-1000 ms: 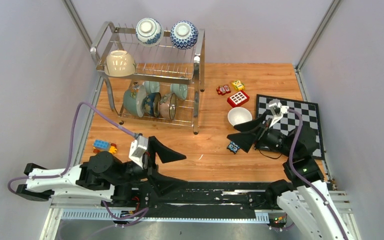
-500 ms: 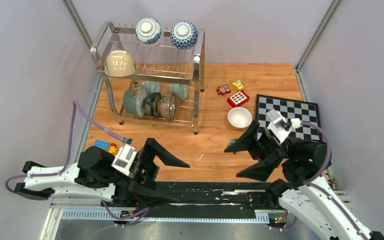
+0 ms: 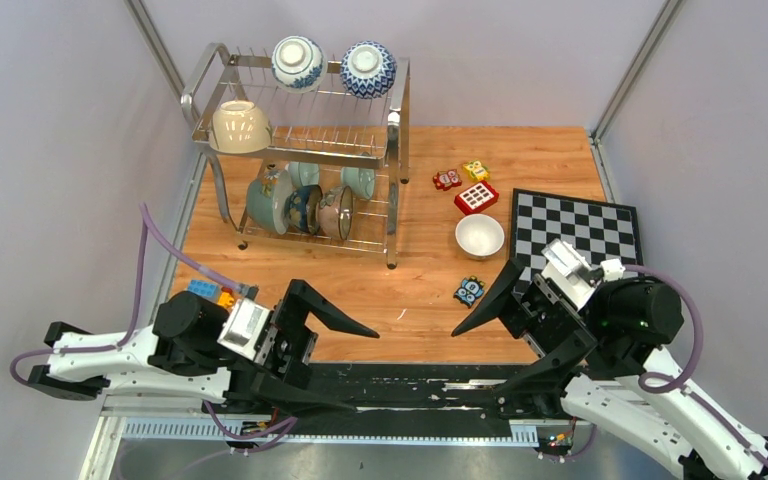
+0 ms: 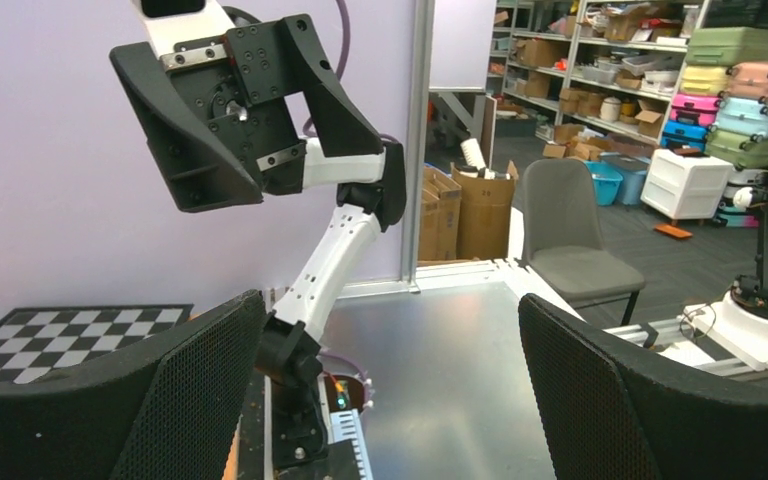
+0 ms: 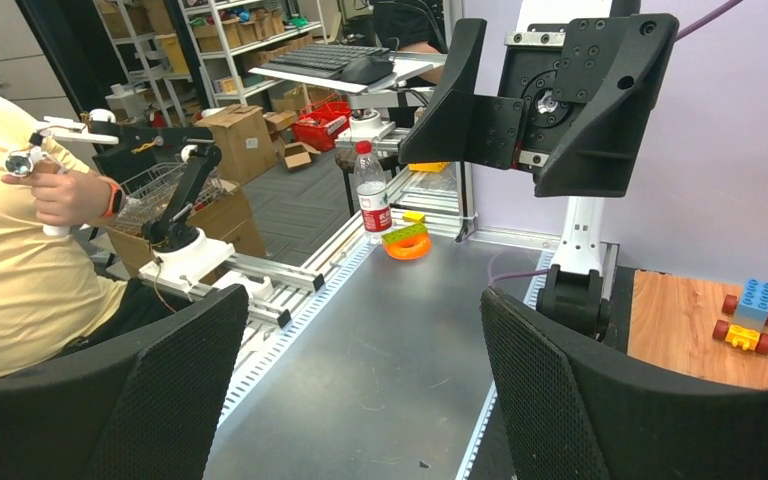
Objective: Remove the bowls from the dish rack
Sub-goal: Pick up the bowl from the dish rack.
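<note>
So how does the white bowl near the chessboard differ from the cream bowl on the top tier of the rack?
The white bowl stands on the table; the cream bowl sits on the upper tier of the dish rack. The white bowl is upright, its inside showing; the cream bowl is turned over, its foot showing. Both are plain and round.

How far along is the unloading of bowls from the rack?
Not done: one white bowl sits on the table. In hand: nothing; left gripper and right gripper are open, empty. Left: three bowls on the rack's top tier, more bowls below.
</note>
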{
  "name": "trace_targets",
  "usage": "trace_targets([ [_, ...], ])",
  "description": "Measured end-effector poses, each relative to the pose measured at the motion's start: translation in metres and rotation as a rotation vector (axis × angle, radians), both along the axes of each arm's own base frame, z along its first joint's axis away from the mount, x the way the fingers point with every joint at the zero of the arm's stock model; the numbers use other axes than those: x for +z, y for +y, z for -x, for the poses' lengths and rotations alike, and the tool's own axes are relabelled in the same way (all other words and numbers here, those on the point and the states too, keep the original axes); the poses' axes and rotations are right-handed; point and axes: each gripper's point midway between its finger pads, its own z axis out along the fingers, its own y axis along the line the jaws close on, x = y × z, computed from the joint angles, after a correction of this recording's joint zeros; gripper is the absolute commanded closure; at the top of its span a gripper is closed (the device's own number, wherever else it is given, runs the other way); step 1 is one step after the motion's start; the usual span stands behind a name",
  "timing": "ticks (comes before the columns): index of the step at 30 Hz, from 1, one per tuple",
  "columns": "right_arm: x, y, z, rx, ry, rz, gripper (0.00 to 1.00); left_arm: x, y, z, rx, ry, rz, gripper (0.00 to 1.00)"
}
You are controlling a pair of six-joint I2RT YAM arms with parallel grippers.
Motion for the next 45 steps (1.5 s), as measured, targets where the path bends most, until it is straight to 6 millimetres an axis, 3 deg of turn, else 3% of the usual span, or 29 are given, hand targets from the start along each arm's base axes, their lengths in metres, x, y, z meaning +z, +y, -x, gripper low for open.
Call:
trace_targets([
  [8,0.004,0.011,-0.012,-0.057,0.006,0.027,0.11,0.008,0.013,0.002,-0.003,-0.026,0.040,0.00],
  [17,-0.015,0.032,-0.060,-0.292,0.072,0.113,0.11,0.011,0.024,-0.017,0.100,0.021,0.063,0.00],
  [20,-0.025,0.035,-0.089,-0.462,0.116,0.158,0.10,0.002,0.023,-0.046,0.245,0.101,0.042,0.00],
  [25,-0.058,0.017,-0.161,-0.892,0.244,0.244,0.05,-0.027,0.034,-0.118,0.630,0.324,-0.012,0.00],
  [27,-0.078,0.001,-0.185,-1.058,0.292,0.294,0.04,-0.037,0.049,-0.143,0.781,0.419,-0.017,0.00],
  [32,-0.115,-0.023,-0.215,-1.284,0.351,0.429,0.04,-0.044,0.103,-0.186,1.097,0.636,0.018,0.00],
  [36,-0.139,-0.034,-0.226,-1.382,0.381,0.516,0.06,-0.035,0.142,-0.204,1.297,0.704,0.063,0.00],
  [38,-0.149,-0.038,-0.227,-1.403,0.389,0.540,0.07,-0.020,0.153,-0.210,1.387,0.686,0.054,0.00],
  [45,-0.168,-0.039,-0.225,-1.405,0.409,0.570,0.08,0.053,0.156,-0.225,1.589,0.533,-0.021,0.00],
])
